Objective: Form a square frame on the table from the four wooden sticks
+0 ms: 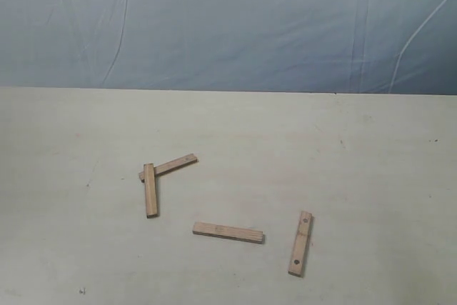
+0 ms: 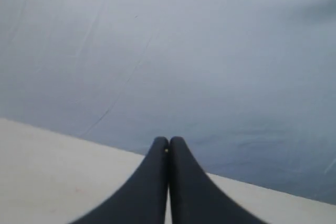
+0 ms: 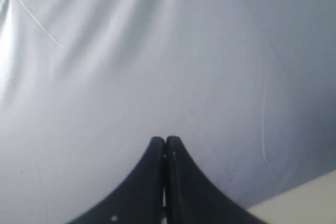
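Note:
Four light-brown wooden sticks lie on the pale table (image 1: 371, 162) in the exterior view. One stick (image 1: 151, 189) lies nearly upright at the left, its top end overlapping a slanted stick (image 1: 171, 165). A third stick (image 1: 228, 232) lies almost level in the middle front. The fourth stick (image 1: 300, 243), with dark holes, lies at the right front. No square frame is formed. Neither arm shows in the exterior view. My left gripper (image 2: 168, 141) is shut with nothing in it, facing the backdrop over the table edge. My right gripper (image 3: 165, 140) is shut and empty too.
A wrinkled blue-grey backdrop (image 1: 235, 23) rises behind the table's far edge. A small dark mark (image 1: 82, 291) sits near the front left corner.

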